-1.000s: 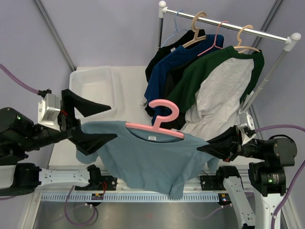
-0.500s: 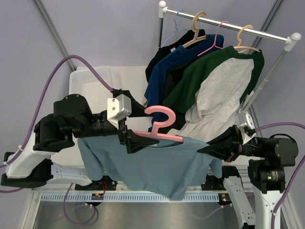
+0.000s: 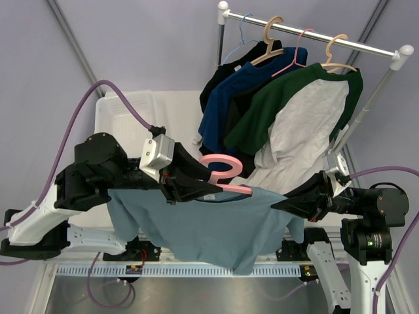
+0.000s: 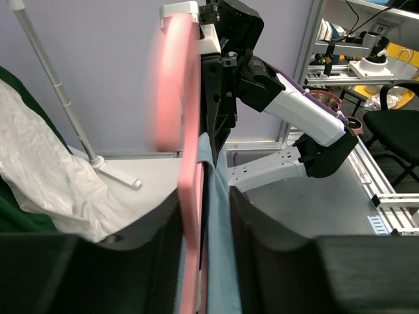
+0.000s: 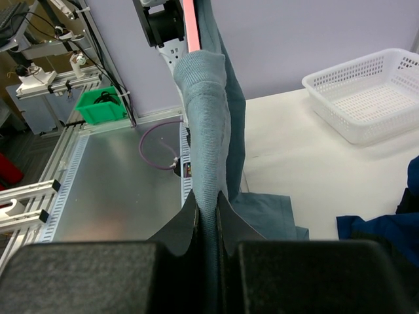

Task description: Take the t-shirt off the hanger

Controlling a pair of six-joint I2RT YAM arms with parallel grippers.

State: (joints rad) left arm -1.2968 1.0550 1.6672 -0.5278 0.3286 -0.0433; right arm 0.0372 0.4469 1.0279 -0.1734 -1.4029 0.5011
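A pink hanger (image 3: 222, 171) carries a blue-grey t-shirt (image 3: 209, 226) in the air above the table's near edge. My left gripper (image 3: 211, 190) reaches in from the left and is closing on the hanger just below its hook, at the shirt's collar. In the left wrist view the hanger (image 4: 190, 196) and a fold of t-shirt (image 4: 219, 261) fill the gap of that gripper (image 4: 204, 199). My right gripper (image 3: 275, 203) is shut on the t-shirt's right shoulder. The right wrist view shows its jaws (image 5: 207, 199) pinching the bunched cloth (image 5: 206, 118).
A clothes rack (image 3: 308, 38) at the back right holds several hangers with a navy shirt (image 3: 229, 98) and a green-and-white shirt (image 3: 301, 124). A white basket (image 3: 124, 111) sits at the back left of the table. The rack's pole (image 4: 46, 85) slants close behind.
My left arm swung in from the far left to the hanger, and its wide-open jaws began to close around the hanger's neck. The hook tipped slightly. The right gripper kept its hold.
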